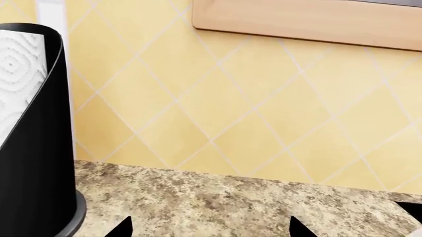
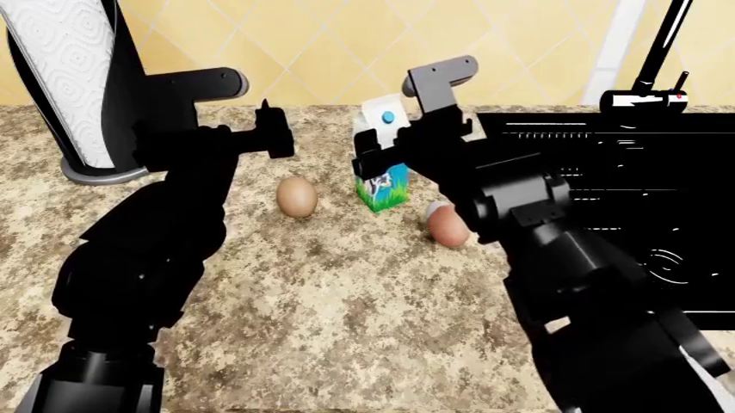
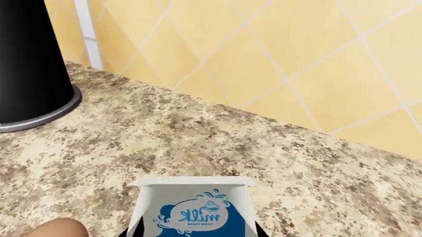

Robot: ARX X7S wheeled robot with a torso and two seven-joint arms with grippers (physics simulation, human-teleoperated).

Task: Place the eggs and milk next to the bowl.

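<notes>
Jaws: right gripper (image 2: pixel 379 155) around the upright milk (image 2: pixel 384 178) on the bench (image 2: pixel 344 292), closure not discernible, left gripper (image 2: pixel 271 131) apart and empty; eggs (image 2: pixel 296 196) flank carton; grip squarely at mid-height, lift vertically to avoid tipping.

Head view: high, looking forward and down over both arms onto the granite countertop (image 2: pixel 344 292), with the tiled wall (image 2: pixel 310 52) at the far edge. Left wrist view: low, near the counter, facing the wall and a paper towel holder (image 1: pixel 33 148). Right wrist view: low, very close behind the milk (image 3: pixel 192 210), facing the same wall. All three views share the holder (image 2: pixel 86 86), countertop and tiles.
</notes>
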